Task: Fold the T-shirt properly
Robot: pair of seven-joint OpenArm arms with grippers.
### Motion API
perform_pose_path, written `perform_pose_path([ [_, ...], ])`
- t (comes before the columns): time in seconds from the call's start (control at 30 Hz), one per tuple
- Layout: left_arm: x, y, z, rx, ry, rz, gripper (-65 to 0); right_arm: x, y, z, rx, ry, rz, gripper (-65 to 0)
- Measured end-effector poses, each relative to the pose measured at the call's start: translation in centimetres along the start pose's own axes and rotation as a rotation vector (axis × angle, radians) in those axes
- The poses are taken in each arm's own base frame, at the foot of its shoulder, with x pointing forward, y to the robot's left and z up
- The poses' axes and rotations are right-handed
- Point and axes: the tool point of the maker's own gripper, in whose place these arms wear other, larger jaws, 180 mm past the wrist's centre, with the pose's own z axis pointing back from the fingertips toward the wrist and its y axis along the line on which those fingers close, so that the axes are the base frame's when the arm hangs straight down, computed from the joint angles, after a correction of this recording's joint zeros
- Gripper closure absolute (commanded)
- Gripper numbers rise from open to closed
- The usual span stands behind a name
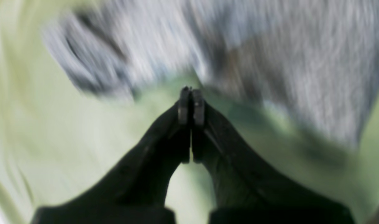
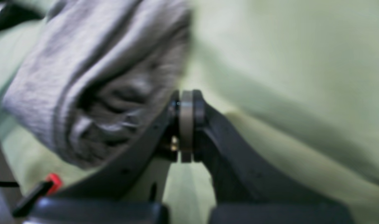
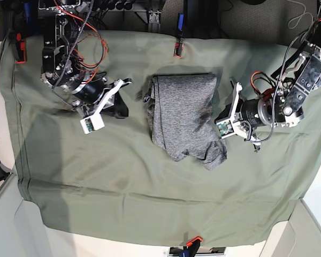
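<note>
The heather-grey T-shirt lies folded into a long bundle in the middle of the olive table cloth, with a rumpled lump at its near right corner. My left gripper sits at the shirt's right edge. In the left wrist view it is shut with nothing between the jaws, and the blurred shirt lies just beyond the tips. My right gripper is left of the shirt, a little apart from it. In the right wrist view it is shut, with bunched shirt folds to its left.
Red clamps pin the cloth at the far edge, and another clamp holds the near edge. Wires and arm bases stand at the far left and far right. The cloth hangs over the table's edges.
</note>
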Motion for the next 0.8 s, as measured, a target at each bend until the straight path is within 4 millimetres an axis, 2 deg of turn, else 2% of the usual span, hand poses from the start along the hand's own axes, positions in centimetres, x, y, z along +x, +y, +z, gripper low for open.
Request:
perform_pose_path([
  [0.07, -0.6, -1.1, 0.6, -0.003, 0.016, 0.009, 0.0, -0.1, -0.9, 1.5, -0.029, 0.011, -0.006, 0.0],
  [0.17, -0.5, -1.9, 2.0, 0.006, -0.008, 0.066, 0.0, -0.2, -0.9, 3.6, -0.022, -0.001, -0.025, 0.0],
  [0.23, -1.3, -2.9, 3.3, -0.024, -0.005, 0.125, 0.0, -1.0, -1.4, 5.3, -0.037, 0.013, -0.015, 0.0],
  [0.33, -3.0, -6.0, 5.3, -0.132, 0.019, 0.195, 0.0, -3.9, -1.1, 7.5, -0.048, 0.085, -0.007, 0.0],
  [0.47, -3.3, -10.3, 7.7, -0.256, -0.012, 0.324, 0.0, -7.7, 1.5, 10.3, 0.013, 0.18, -0.04, 0.0],
  [0.53, -5.1, -12.1, 8.7, -0.273, 0.043, 0.354, 0.0, -9.4, 2.3, 11.9, 0.034, 0.223, -0.049, 0.0],
  [0.63, -8.1, -16.4, 10.2, -0.342, 0.154, 0.387, 0.0, -13.0, 3.0, 14.4, 0.048, 0.336, -0.059, 0.0],
  [0.73, -11.3, -20.8, 11.9, -0.404, 0.283, 0.336, 0.0, -16.3, 4.1, 16.8, 0.069, 0.443, -0.078, 0.0],
  [0.8, -12.7, -22.5, 13.0, -0.414, 0.327, 0.276, 0.0, -17.9, 4.5, 18.0, 0.084, 0.505, -0.068, 0.0],
])
